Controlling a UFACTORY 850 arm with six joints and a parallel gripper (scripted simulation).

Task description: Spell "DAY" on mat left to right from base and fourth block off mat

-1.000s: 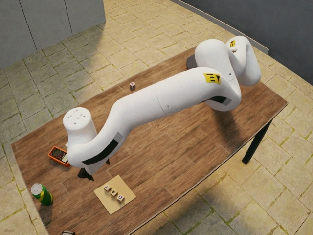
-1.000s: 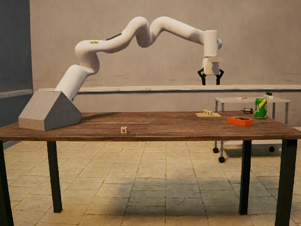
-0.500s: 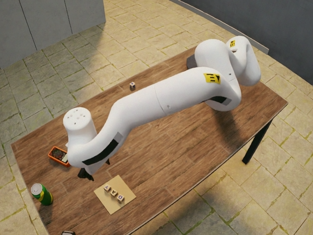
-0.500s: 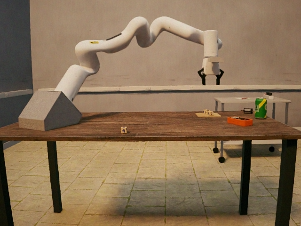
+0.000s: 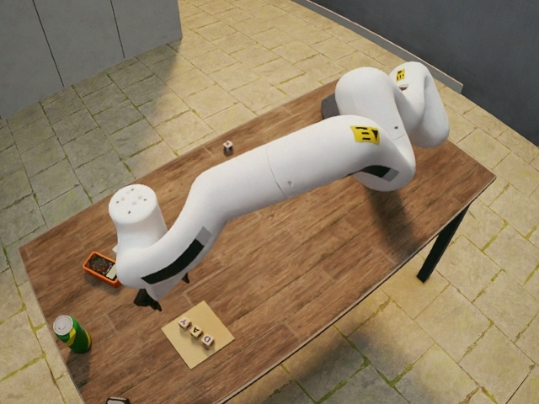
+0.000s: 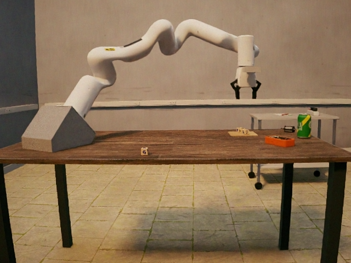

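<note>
a long brown wooden bench (image 6: 198, 158) fills the exterior view, and places here are given relative to the tan square mat (image 6: 250, 133) lying on it. far to the mat's left sits a grey wedge-shaped pedestal (image 6: 37, 136) carrying a white six-joint arm (image 6: 132, 51). between pedestal and mat, near the bench's front edge and well apart from the mat, stands one small pale wooden cube marked with a dark character (image 6: 144, 150); it is off the mat. on the mat, three small pale wooden letter cubes (image 6: 242, 130) stand close together in a straight row; from above they show d (image 5: 207, 340), a (image 5: 195, 332) and y (image 5: 184, 322), fully on the mat (image 5: 217, 317). high above the mat hangs the black two-fingered tool (image 6: 245, 95), spread wide and carrying nothing. just right of the mat lies one shallow orange tray (image 6: 279, 141), then one green and yellow drink can (image 6: 304, 125).

counted: four cubes, one mat, one tray, one can.

the cubes look light, rigid and smooth-sided, unlikely to break. a pinch across two opposite side faces, from straight above, seems the safest hold; the row's tight spacing leaves little finger room. the word appears finished.
</note>
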